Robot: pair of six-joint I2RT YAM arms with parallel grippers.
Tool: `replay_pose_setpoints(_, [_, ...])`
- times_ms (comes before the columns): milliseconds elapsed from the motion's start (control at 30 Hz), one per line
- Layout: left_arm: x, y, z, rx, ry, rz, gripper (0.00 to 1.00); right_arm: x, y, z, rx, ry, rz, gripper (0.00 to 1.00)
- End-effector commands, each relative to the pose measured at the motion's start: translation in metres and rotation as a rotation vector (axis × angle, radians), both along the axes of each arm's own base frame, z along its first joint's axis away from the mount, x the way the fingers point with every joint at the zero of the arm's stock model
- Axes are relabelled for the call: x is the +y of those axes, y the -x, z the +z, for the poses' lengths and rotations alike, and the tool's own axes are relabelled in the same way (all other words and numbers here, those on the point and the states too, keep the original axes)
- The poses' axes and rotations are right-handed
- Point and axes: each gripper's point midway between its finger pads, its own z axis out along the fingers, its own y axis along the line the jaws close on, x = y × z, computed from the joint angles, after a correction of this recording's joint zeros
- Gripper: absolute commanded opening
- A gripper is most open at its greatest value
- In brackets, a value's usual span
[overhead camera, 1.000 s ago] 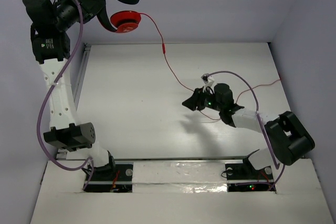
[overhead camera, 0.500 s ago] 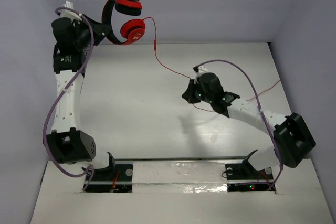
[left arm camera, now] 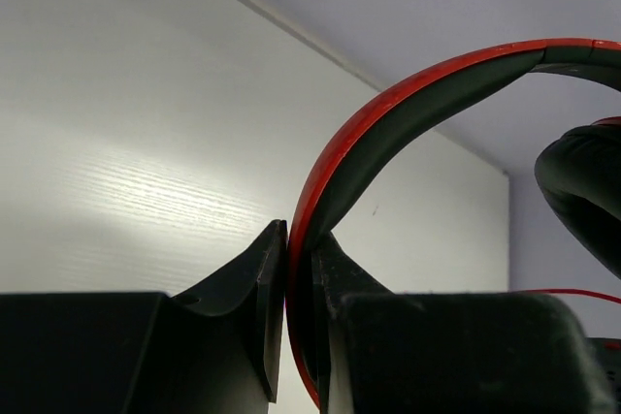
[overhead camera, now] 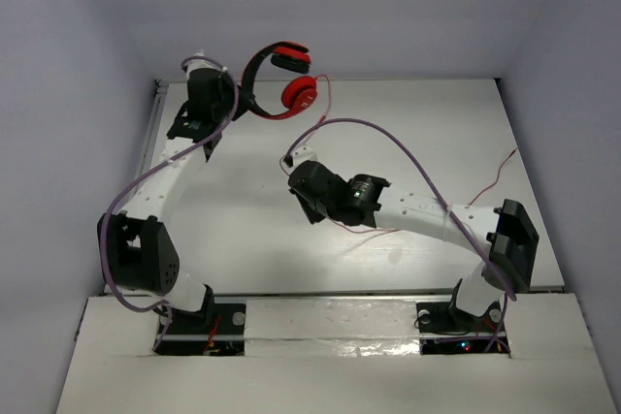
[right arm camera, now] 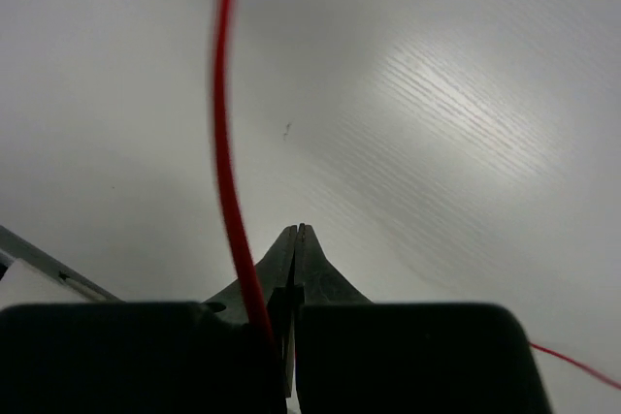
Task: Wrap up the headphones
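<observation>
1. The left gripper is clamped tight on the headband, with a finger on each side of the band and no gap showing.
2. The headphones hang in the air over the far left of the table, close to the back wall. The earcups point away from the left gripper.
3. The right gripper has its fingers pressed together. The cable runs down beside one finger and vanishes at its base. I cannot tell whether it is pinched or only lying against the finger.
4. By my judgement the wrapping is barely begun. No turns of cable show on the headband or earcups. The cable drops loose from an earcup, passes the right gripper near mid-table, and trails off to the right.
5. What is left is winding the whole cable round the headphones and then setting them down.
6. The table is white and matte with a faint grain and a soft glare patch. A metal rail runs along its left edge.
7. Plain pale walls close in the space on three sides.
</observation>
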Motion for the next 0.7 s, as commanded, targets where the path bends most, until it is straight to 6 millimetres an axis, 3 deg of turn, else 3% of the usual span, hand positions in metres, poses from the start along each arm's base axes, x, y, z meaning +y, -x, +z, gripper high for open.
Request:
replay_pose_setpoints(0, [-0.023, -0.014, 0.025, -0.12, -0.105, -0.018, 0.0, -0.023, -0.008, 0.055, -0.131, 0.086, -0.025, 0.0])
replay_pose_setpoints(167, [-0.069, -0.001, -0.02, -0.056, -0.249, -0.159, 0.0, -0.037, -0.017, 0.117, -0.252, 0.079, -0.032, 0.0])
replay_pose_setpoints(267, [-0.105, 0.018, -0.039, -0.074, -0.25, -0.348, 0.0, -0.037, -0.019, 0.137, -0.295, 0.079, 0.003, 0.0])
replay_pose_setpoints(333, [-0.113, 0.028, -0.048, -0.078, -0.276, -0.421, 0.0, -0.042, -0.02, 0.143, -0.309, 0.094, 0.005, 0.0])
replay_pose_setpoints(500, [-0.137, 0.056, -0.05, -0.102, -0.353, -0.624, 0.0, -0.062, -0.044, 0.151, -0.333, 0.117, -0.046, 0.0])
replay_pose_setpoints(667, [-0.143, 0.069, -0.039, -0.095, -0.38, -0.704, 0.0, -0.085, -0.06, 0.167, -0.371, 0.109, -0.118, 0.0])
